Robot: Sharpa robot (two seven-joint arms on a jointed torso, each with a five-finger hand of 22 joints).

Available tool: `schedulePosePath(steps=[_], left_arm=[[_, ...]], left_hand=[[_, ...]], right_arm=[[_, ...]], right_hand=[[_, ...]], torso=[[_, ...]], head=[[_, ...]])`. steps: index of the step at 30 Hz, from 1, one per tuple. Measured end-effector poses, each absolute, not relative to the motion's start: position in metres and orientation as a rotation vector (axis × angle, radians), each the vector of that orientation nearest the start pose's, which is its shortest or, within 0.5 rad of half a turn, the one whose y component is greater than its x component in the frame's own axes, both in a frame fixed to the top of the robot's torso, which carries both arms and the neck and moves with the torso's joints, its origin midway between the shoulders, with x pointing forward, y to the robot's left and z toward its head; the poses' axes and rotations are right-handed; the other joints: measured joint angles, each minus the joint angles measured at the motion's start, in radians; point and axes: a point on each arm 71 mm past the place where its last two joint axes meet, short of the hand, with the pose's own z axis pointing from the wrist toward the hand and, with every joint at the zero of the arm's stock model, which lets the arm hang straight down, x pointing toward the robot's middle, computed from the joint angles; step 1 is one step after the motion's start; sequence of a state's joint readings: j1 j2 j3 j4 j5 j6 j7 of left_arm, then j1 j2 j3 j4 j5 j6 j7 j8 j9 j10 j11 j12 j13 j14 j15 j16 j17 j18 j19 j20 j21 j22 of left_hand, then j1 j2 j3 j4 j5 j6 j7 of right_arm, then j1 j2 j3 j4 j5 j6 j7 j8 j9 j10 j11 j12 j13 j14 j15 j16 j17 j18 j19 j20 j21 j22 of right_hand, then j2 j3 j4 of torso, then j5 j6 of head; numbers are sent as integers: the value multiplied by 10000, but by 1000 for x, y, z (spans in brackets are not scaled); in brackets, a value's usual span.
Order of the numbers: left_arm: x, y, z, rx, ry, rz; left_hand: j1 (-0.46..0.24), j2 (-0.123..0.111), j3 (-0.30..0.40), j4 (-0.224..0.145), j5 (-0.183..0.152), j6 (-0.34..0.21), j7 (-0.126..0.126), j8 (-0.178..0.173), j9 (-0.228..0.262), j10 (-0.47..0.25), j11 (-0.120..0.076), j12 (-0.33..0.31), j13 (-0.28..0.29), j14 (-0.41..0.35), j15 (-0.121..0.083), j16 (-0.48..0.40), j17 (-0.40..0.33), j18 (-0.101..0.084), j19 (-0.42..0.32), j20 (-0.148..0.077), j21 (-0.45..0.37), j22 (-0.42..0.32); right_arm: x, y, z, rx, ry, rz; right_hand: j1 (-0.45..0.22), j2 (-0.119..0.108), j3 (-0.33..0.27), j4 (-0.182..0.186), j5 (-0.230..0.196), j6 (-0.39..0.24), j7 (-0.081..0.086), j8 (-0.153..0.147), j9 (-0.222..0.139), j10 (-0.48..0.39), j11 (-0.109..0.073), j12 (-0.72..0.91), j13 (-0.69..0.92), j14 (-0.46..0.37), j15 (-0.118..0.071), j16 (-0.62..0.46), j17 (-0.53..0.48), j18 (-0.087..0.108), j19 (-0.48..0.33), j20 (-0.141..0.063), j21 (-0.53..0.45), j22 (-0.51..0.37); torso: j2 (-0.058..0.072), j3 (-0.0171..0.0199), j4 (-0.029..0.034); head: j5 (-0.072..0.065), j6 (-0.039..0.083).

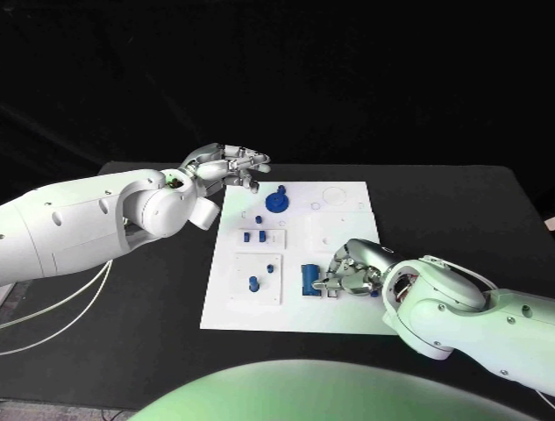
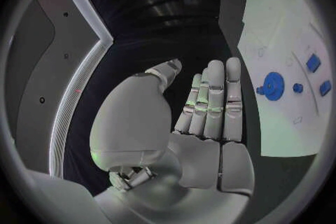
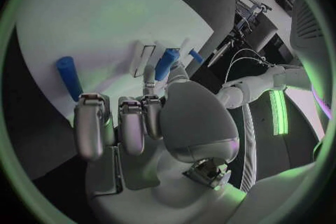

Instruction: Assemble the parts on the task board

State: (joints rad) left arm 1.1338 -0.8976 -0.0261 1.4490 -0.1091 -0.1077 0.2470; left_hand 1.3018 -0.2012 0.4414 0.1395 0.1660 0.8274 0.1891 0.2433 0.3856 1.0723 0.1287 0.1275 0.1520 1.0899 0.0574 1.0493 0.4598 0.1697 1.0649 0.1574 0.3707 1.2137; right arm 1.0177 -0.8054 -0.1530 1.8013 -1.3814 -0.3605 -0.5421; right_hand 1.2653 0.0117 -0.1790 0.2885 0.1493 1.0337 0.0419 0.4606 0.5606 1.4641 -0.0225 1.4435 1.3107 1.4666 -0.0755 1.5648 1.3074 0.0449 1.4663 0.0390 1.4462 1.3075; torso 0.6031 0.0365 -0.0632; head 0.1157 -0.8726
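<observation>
Right hand [image 1: 351, 272] rests on task board [image 1: 340, 316] beside blue part [image 1: 310, 279].

Black table [image 1: 505, 219], black backdrop behind, greenish light over scene.

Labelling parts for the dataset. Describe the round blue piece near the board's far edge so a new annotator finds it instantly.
Start at the white task board in the middle of the black table. Go to its far end, near the left hand: the blue disc sits there. It is the only round, wide blue part; its neighbours are small blocks and pegs, and a small blue knob sits just beyond it.
</observation>
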Motion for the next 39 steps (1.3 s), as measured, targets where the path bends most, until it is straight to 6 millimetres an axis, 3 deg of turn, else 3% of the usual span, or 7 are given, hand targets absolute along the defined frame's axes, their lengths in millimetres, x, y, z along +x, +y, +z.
schedulePosePath(steps=[17, 23, 28, 32, 39], left_arm=[[484, 250, -218, -11189, 16613, -14812], [484, 251, -218, -11192, 16608, -14800], [484, 251, -218, -11187, 16611, -14811], [483, 251, -217, -11173, 16600, -14834], [483, 251, -217, -11164, 16598, -14854]], left_hand=[[0, 0, 0, 0, 0, 0, 0, 0, 1, -37, -37, 0, -1, 0, 0, 0, 1, 0, 0, 0, 0, 1], [0, 0, 1, 0, 0, 0, 0, 0, 2, -37, -37, 0, -1, 0, -1, 0, 1, 0, 0, 0, 0, 1], [0, 0, 1, 0, 0, 0, 0, 0, 2, -37, -36, 0, 11, 0, -1, 0, 1, -1, 0, 0, -39, 1], [0, 0, 1, -1, 0, 0, 0, 0, 2, -36, -36, 0, 11, 0, -1, 0, 2, 0, 0, 0, -39, 1], [0, 0, -11, -8, 0, -5, 5, 0, 2, -36, -36, 0, 10, -13, -14, 0, 1, 0, 0, 0, -39, 1]], right_arm=[[367, -144, -279, 956, 20580, 5753], [368, -169, -267, 1464, 20001, 5628], [371, -197, -259, 1889, 19553, 5230], [371, -216, -259, 2100, 19384, 4832], [363, -226, -271, 2061, 19484, 4514]], right_hand=[[90, 90, -591, 15, 360, 59, 11, -1, 108, 7, -8, -59, -12, 0, 1, -1, 0, 1, 0, -70, 10, -1], [267, -2, -874, -11, 812, -271, 123, -81, 204, 9, -6, -240, 12, 0, 2, -1, 0, 1, 0, -70, -58, -2], [408, 41, -1096, 7, 776, -499, 241, -244, 196, -63, 69, -316, 16, 0, 3, -1, 0, 1, 0, -70, -93, -2], [517, 40, -1132, -29, 748, -570, 243, -294, 167, -100, 105, -328, 19, 1, 5, -1, -1, 1, 0, -70, -93, 6], [659, 79, -1186, -28, 748, -570, 243, -294, 150, -117, 123, -329, 38, 1, 7, -1, 0, 1, -1, 7, -93, 6]], torso=[[3, -1, 4], [2, -6, -3], [0, -11, -15], [0, -7, -23], [-6, 3, -36]], head=[[-2, 0], [-75, 0], [-178, 0], [-299, 0], [-409, 0]])
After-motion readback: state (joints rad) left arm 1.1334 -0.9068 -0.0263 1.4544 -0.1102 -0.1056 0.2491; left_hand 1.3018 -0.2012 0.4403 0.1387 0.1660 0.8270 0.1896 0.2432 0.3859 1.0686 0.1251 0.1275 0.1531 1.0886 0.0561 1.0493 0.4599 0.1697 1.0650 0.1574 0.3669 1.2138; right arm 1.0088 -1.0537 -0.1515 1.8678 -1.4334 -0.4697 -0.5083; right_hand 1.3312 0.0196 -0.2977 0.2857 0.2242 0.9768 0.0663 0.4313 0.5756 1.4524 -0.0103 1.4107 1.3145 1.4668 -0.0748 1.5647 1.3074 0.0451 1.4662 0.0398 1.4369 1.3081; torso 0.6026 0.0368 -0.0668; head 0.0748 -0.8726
